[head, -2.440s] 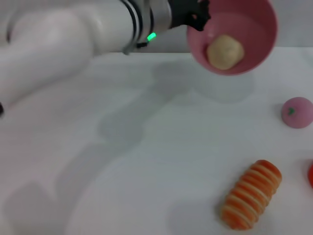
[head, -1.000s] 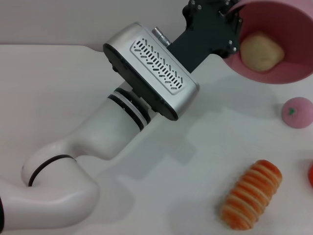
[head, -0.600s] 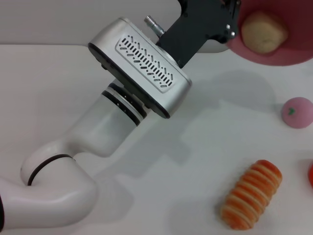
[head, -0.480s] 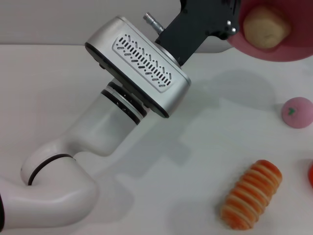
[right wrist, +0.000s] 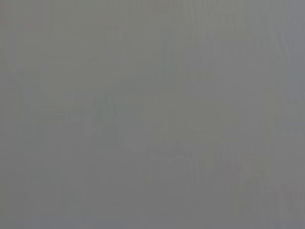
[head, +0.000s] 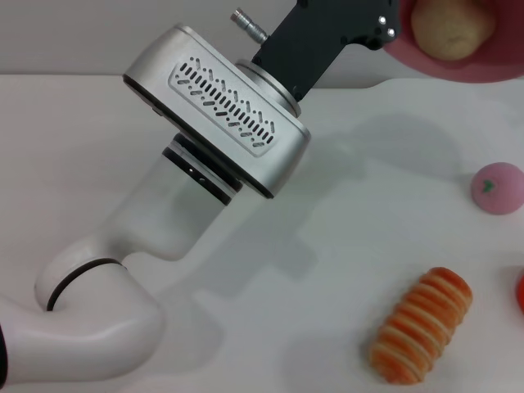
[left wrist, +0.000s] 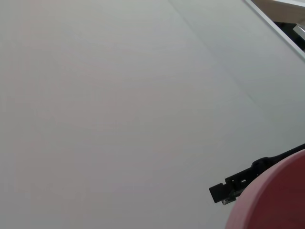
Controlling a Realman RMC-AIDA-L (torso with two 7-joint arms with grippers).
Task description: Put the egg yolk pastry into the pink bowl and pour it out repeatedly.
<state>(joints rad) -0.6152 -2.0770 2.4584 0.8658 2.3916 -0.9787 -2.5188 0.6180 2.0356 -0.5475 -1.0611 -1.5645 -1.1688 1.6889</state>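
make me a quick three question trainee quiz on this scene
1. True or false: the pale beige egg yolk pastry lies on the table.
2. Which end effector holds the round pink plastic bowl? A) left B) right
3. Fill in: the orange-and-cream striped roll lies nearer the camera than the small pink ____ with a green mark.

Key: 1 false, it sits inside the raised bowl. 2 A, the left end effector. 3 ball.
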